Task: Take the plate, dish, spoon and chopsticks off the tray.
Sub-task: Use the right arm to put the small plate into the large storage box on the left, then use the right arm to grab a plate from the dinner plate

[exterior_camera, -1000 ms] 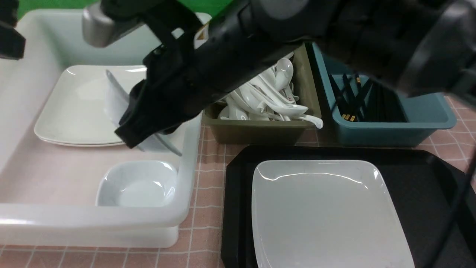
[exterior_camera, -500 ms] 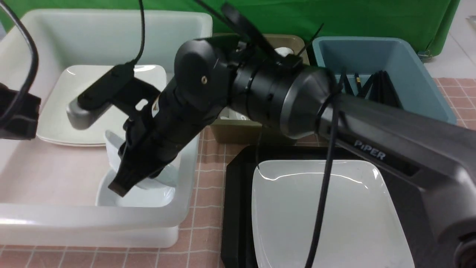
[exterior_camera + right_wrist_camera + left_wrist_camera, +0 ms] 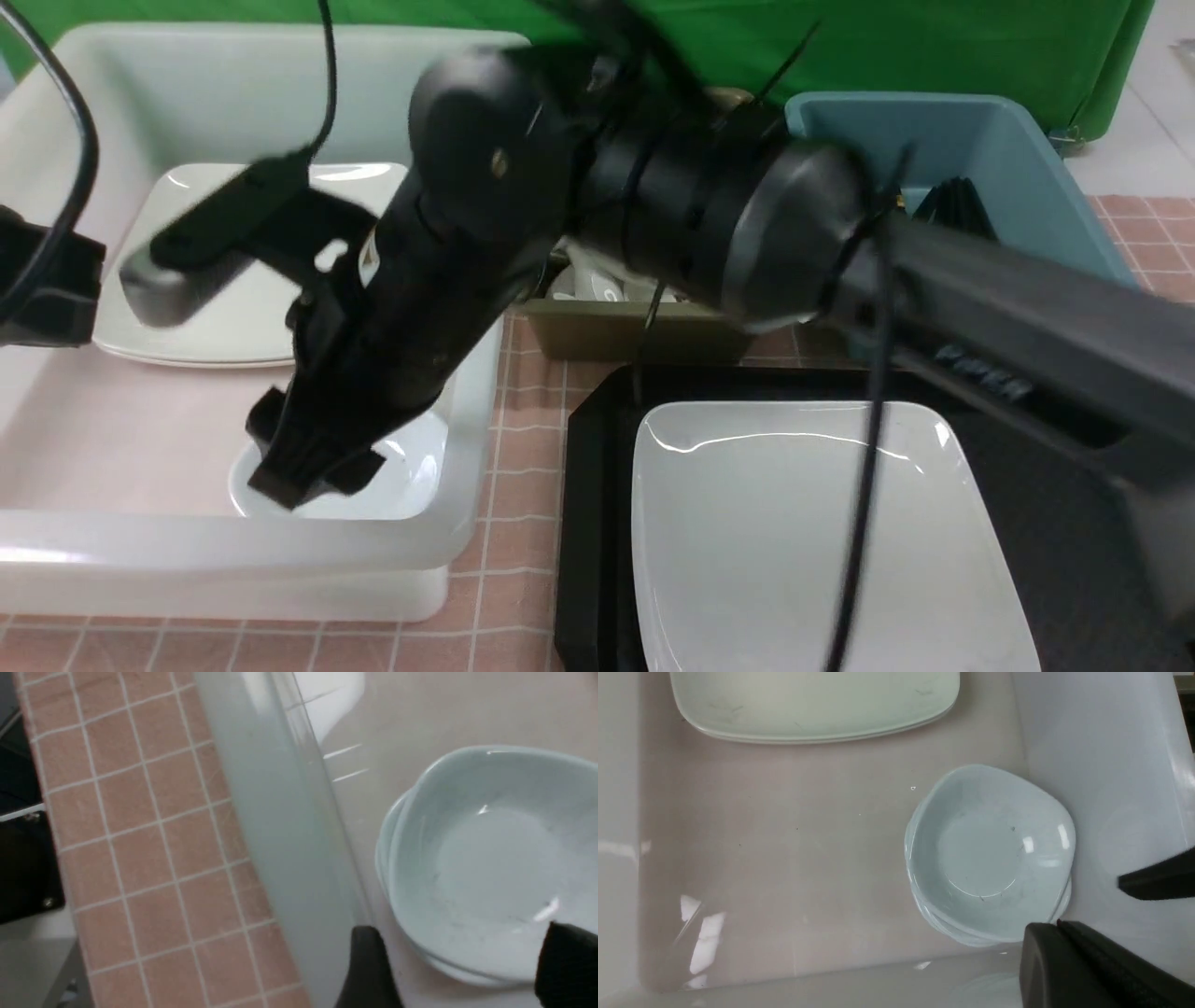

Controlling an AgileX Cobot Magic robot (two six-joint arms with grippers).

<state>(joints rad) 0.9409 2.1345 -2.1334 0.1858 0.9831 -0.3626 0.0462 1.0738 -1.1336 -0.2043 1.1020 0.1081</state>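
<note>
With its fingers apart, the right tool (image 3: 313, 481) is positioned directly above the dish (image 3: 495, 858), which is nested on another bowl (image 3: 945, 930) inside the white bin (image 3: 233, 546); beyond the tool lie stacked plates (image 3: 219, 313), and to its right the plate (image 3: 822, 551) rests on the black tray (image 3: 593, 523).

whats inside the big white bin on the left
A stack of white plates at the far side, and near the front the dish on another dish. Each lower piece shows only its edge; whatever those cover can't be seen.
</note>
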